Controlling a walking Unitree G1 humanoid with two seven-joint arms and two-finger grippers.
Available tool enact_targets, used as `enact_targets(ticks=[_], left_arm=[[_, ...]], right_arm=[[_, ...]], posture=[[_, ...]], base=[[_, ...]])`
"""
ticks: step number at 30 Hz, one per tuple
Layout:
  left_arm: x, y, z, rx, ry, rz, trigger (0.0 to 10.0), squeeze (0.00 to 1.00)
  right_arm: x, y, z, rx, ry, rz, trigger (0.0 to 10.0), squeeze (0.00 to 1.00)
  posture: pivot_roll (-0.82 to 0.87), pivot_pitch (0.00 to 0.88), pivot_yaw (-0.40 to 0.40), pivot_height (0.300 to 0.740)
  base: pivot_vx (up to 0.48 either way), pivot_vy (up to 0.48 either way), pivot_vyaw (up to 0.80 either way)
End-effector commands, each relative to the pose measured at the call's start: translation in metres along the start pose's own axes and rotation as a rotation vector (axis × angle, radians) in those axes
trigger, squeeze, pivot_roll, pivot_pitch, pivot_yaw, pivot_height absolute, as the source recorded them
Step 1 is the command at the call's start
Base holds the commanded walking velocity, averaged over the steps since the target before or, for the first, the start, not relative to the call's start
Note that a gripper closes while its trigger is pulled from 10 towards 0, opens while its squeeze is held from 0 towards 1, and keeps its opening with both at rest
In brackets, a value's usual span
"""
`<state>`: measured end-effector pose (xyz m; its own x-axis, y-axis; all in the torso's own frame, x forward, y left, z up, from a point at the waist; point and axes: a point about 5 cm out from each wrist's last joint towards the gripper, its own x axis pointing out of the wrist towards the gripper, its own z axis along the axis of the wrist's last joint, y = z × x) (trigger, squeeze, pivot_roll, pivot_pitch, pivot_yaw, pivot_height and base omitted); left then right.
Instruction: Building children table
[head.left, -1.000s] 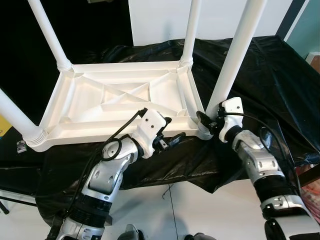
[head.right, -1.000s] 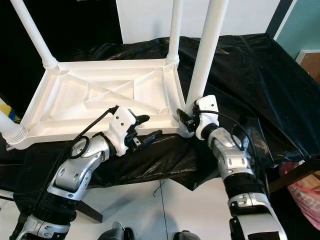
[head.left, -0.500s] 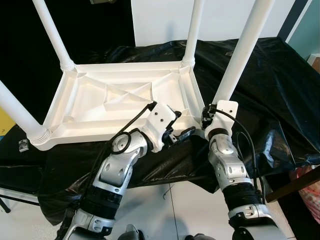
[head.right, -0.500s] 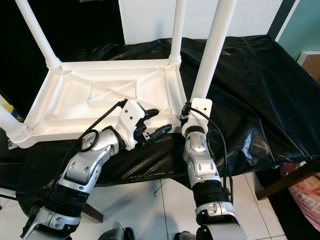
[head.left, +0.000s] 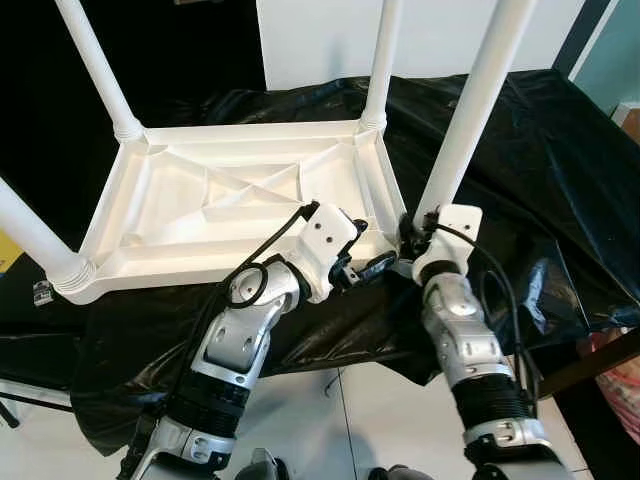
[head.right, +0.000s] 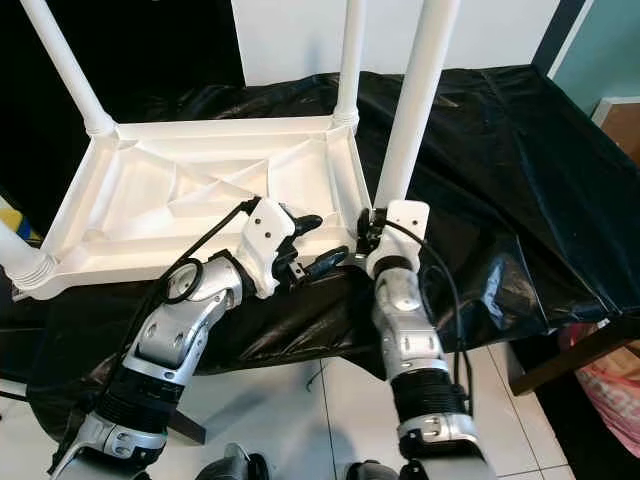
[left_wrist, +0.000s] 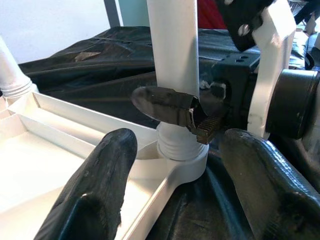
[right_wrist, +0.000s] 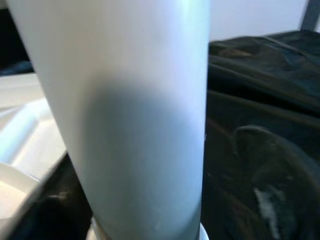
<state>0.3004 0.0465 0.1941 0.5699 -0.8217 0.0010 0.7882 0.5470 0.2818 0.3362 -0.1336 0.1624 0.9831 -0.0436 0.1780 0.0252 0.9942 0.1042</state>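
Observation:
A white plastic children's table (head.left: 200, 230) lies upside down on a black sheet, with its legs pointing up. My right gripper (head.left: 408, 236) is at the foot of the front right leg (head.left: 470, 110), just above its socket, with its fingers open around the leg. One serrated finger (left_wrist: 172, 106) crosses the leg in the left wrist view. That leg (right_wrist: 140, 115) stands very close in the right wrist view. My left gripper (head.left: 366, 248) is open beside the same corner, over the table's front rim, touching nothing.
Another leg (head.left: 90, 70) rises at the far left, one (head.left: 382, 60) at the far right, and one (head.left: 35, 240) at the near left. The black sheet (head.left: 540, 160) drapes over the worktop's front edge. A pink bag (head.left: 622, 372) sits on the floor at the right.
My right forearm swung in from the right and the gripper closed in on the leg's foot. My left gripper moved right, up to the same corner. The camera shifted slightly.

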Motion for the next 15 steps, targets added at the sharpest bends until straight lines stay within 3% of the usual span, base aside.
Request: enact_targets(ticks=[1,2,6,7,9,10,15], left_arm=[[0.0,0.006,-0.003,-0.002,0.008,0.13,10.0,0.0],[0.0,0.006,-0.003,-0.002,0.008,0.13,10.0,0.0],[0.0,0.004,-0.004,0.012,0.009,0.115,10.0,0.0],[0.0,0.004,-0.004,0.014,0.009,0.112,10.0,0.0],[0.0,0.004,-0.004,0.014,0.009,0.112,10.0,0.0],[0.0,0.004,-0.004,0.019,0.009,0.101,10.0,0.0],[0.001,0.002,-0.004,0.023,0.009,0.08,10.0,0.0]], right_arm=[[-0.001,-0.002,0.0,0.015,-0.003,0.053,10.0,1.0],[-0.001,-0.002,0.0,0.015,-0.003,0.053,10.0,1.0],[-0.006,-0.018,0.001,-0.008,0.011,0.255,10.0,1.0],[-0.007,-0.021,0.001,-0.02,0.019,0.301,10.0,0.0],[-0.007,-0.021,0.001,-0.02,0.019,0.301,10.0,0.0],[-0.011,-0.023,-0.003,-0.047,0.06,0.428,10.0,0.0],[-0.012,-0.023,-0.007,-0.086,0.085,0.52,10.0,0.0]], posture=[[-0.02,0.067,-0.002,0.74],[-0.02,0.067,-0.002,0.74],[-0.03,0.061,0.006,0.74],[-0.03,0.059,0.006,0.74],[-0.03,0.059,0.006,0.74],[-0.03,0.056,0.012,0.74],[-0.03,0.053,0.015,0.74]], base=[[0.0,0.0,0.0],[0.0,0.0,0.0],[0.0,0.0,0.0],[0.0,0.0,0.0],[0.0,0.0,0.0],[0.0,0.0,0.0],[0.0,0.0,0.0]])
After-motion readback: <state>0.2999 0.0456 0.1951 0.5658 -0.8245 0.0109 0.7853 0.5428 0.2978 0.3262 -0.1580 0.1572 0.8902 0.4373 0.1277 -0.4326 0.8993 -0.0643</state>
